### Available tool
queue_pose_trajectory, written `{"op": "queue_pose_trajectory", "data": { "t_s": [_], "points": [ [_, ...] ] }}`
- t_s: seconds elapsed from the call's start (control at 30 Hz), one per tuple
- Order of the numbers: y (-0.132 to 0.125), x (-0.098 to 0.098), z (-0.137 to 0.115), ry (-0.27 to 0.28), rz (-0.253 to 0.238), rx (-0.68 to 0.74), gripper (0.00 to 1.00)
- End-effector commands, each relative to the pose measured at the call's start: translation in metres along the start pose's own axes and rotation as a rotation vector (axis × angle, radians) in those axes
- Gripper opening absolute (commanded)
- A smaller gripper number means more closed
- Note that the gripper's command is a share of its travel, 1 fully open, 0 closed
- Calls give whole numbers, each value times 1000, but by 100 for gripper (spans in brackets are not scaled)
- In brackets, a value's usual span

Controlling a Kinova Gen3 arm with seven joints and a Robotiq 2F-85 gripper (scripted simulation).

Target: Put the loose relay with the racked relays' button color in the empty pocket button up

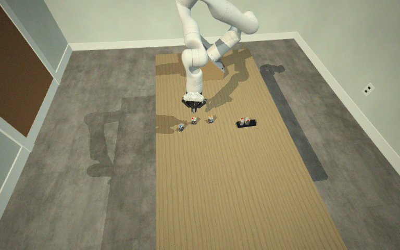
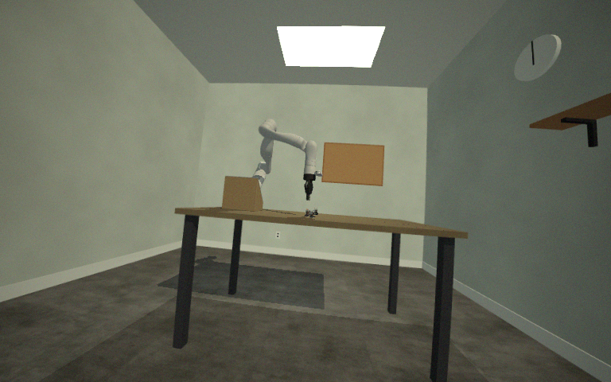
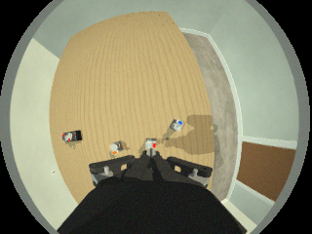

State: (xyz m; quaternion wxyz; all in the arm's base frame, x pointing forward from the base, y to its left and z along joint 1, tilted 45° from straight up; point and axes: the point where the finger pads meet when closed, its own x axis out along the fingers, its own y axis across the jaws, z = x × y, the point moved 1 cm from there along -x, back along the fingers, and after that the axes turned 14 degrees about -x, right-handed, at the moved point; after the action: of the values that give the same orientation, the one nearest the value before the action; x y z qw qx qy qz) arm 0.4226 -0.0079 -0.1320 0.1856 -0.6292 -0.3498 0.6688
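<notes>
1. Gripper (image 1: 194,111) is fully closed with nothing between the fingers, pointing straight down, well above the table (image 1: 206,182).
2. Target is the red-button relay (image 1: 193,120), the middle one of the three loose relays. In the top view it sits just at 6 o'clock of the fingertips; in the wrist view it shows right at the fingertips, at 12 o'clock.
3. Neighbours: blue-button relay (image 1: 180,127) at about 8 o'clock of the target, orange-button relay (image 1: 210,119) at 3 o'clock. Both stand apart from it.
4. Black rack (image 1: 246,123) lies well off at 3 o'clock and holds two red-button relays. Its empty pocket looks like the far 3 o'clock end.
5. Judgement: the jaws must open before descent; the remaining move is mostly straight down.
6. Relay long axis: too small to tell.
</notes>
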Motion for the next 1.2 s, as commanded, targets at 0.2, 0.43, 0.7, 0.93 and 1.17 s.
{"op": "queue_pose_trajectory", "data": {
  "t_s": [0.2,0.43,0.7,0.93,1.17],
  "points": [
    [3,3,0,-10,-10,8,53],
    [3,3,0,-10,-10,8,53],
    [3,3,0,-10,-10,8,53],
    [3,3,0,-10,-10,8,53],
    [3,3,0,-10,-10,8,53]
  ]
}}
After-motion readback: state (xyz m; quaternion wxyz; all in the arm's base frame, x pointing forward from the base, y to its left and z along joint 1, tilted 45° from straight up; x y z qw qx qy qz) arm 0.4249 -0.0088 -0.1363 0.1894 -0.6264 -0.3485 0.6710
